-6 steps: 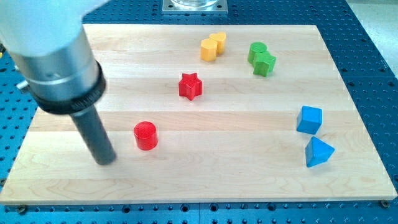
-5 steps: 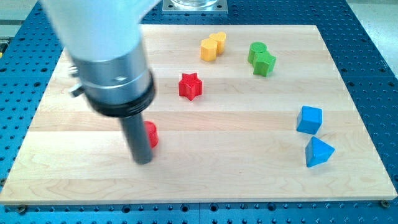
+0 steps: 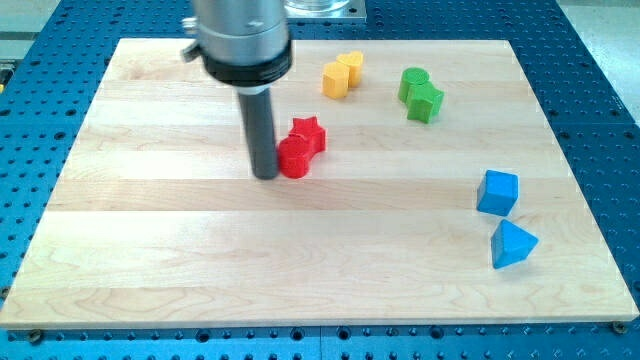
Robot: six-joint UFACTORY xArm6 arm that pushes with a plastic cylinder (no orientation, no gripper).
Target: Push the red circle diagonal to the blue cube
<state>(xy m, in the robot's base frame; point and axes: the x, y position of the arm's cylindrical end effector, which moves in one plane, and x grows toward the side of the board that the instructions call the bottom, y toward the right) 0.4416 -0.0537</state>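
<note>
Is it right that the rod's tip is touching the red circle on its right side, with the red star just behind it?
Not quite. In the camera view my tip is against the red circle on the view's left side, not right. The red star does sit just behind it.

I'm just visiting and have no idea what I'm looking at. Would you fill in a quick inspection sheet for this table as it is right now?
Surface: pale wooden board lying on a blue perforated base.
Job's things: red circle against the red star, near the board's middle; blue cube far off at the view's right.
Clutter: blue triangle just below the cube; two yellow blocks and two green blocks near the view's top.
Claw: none fitted; my tip touches the red circle's left side.
Cables: nothing seen.
Surroundings: metal mounting plate at the view's top edge.
</note>
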